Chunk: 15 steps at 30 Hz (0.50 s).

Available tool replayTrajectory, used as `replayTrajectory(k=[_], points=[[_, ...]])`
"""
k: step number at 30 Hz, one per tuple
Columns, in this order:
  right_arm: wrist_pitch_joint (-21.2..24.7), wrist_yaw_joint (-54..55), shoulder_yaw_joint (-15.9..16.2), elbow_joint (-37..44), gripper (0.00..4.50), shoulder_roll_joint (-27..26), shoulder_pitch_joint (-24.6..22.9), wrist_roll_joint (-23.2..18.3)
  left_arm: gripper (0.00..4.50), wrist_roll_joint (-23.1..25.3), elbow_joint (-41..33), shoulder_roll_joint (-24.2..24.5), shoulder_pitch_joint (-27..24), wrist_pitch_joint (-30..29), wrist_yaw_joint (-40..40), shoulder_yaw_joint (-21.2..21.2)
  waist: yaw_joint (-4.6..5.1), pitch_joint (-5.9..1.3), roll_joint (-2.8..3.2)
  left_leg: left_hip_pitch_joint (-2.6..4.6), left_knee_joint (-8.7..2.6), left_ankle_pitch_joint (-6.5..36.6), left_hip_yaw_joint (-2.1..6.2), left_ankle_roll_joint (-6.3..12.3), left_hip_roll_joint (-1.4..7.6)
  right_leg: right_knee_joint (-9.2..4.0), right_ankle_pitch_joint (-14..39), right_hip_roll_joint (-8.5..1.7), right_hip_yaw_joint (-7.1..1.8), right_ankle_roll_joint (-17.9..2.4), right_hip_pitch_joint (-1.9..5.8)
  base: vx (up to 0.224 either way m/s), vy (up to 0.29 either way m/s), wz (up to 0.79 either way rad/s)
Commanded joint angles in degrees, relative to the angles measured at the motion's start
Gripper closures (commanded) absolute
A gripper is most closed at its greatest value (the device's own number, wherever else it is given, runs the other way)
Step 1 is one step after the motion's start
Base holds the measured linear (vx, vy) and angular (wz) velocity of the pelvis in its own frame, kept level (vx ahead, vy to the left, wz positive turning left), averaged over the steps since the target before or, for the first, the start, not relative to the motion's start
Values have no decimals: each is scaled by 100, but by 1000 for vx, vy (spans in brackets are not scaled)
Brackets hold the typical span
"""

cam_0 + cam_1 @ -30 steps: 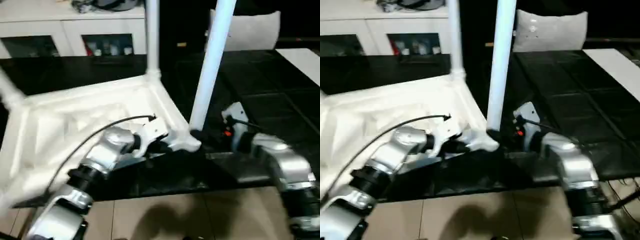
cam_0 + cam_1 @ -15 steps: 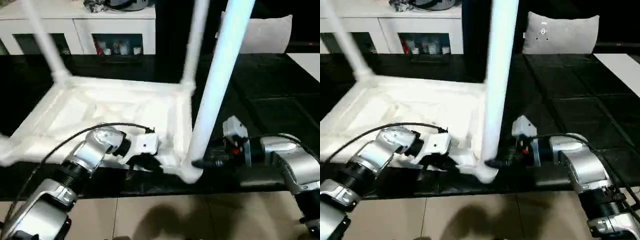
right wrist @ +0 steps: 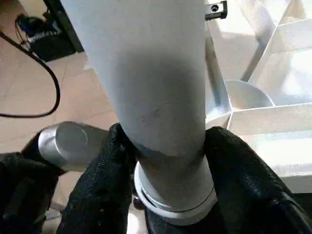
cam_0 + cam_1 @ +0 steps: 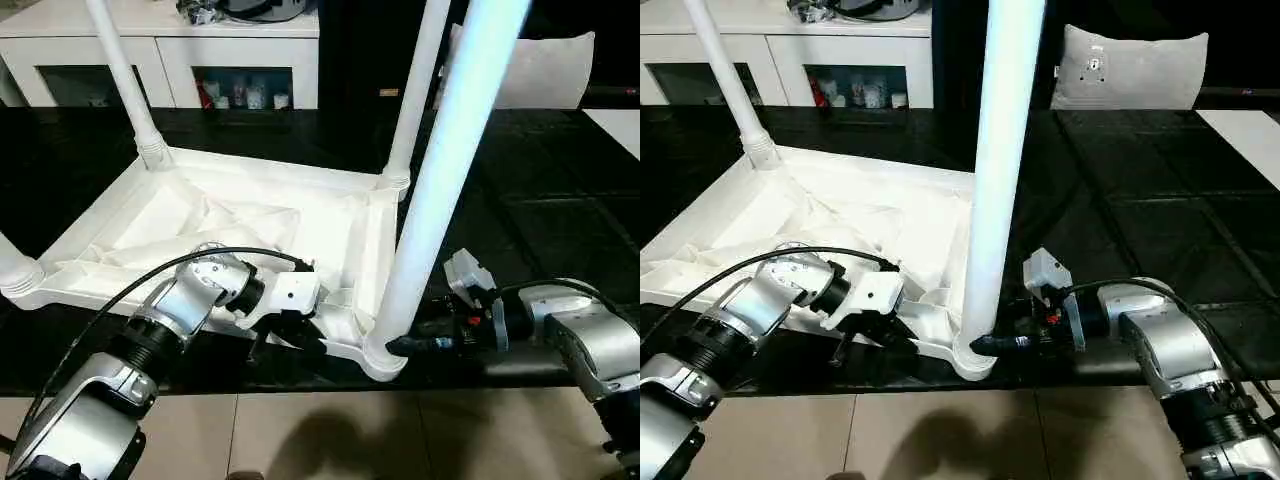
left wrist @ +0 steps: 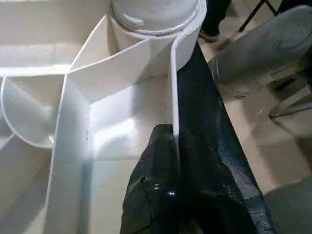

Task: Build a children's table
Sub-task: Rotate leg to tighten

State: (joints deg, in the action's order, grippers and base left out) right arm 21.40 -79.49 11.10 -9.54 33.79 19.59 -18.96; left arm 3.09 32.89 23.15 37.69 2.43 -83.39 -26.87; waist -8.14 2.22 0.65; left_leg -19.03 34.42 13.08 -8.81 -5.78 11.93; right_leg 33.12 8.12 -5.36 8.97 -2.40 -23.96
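While the tabletop point(image 4: 250, 215) lies ribbed side up on the black work table point(image 4: 560, 200):
Near leg point(image 4: 445, 170): upright in the front corner socket.
Right gripper point(image 3: 161, 165): fingers clasp that leg's base.
Left gripper point(image 5: 168, 146): pinched tight on the tabletop's front rim beside that socket.

Behind the black table point(image 4: 560, 220) you see a white cabinet point(image 4: 160, 45) with glass doors, a grey cushion point(image 4: 1130, 68), and tan floor point(image 4: 940, 430) below.
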Motion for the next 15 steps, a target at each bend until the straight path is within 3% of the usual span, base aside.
replayTrajectory(k=[1,6,8,10,12,15], points=[[180,5,-116,205,257,-128,-34,-343,450,-106,-150,-102,4,-159,-56,4,32,-397,-98,-94,-359,252,-67,493,111,-376,1963,-329,-345,-456,445,0,0,0],[535,705,-324,352,259,-452,-36,-422,450,-84,-336,-237,-69,-877,393,129,72,-372,-97,-92,-370,340,-68,378,81,-436,2297,-320,-322,-321,438,0,0,0],[663,1744,-464,171,259,-880,98,-119,450,-111,-476,-527,-129,-1533,1033,337,118,-372,-95,-85,-373,398,-71,310,73,-452,2438,-319,-318,-240,436,0,0,0],[790,2681,-685,-123,259,-1292,289,75,450,-89,-612,-736,-198,-1869,1499,445,264,-361,-104,-128,-368,445,-54,186,28,-492,2639,-310,-261,-126,451,0,0,0],[898,3252,-904,-312,259,-1573,425,74,450,-36,-662,-881,-237,-2043,1831,490,395,-369,-104,-160,-359,443,-38,180,6,-525,2717,-306,-226,-45,472,0,0,0],[920,4111,-1155,-431,259,-2005,576,158,450,14,-621,-1250,-217,-2450,2603,721,519,-383,-96,-143,-333,375,-57,345,-8,-524,2530,-288,-251,-155,437,0,0,0]])
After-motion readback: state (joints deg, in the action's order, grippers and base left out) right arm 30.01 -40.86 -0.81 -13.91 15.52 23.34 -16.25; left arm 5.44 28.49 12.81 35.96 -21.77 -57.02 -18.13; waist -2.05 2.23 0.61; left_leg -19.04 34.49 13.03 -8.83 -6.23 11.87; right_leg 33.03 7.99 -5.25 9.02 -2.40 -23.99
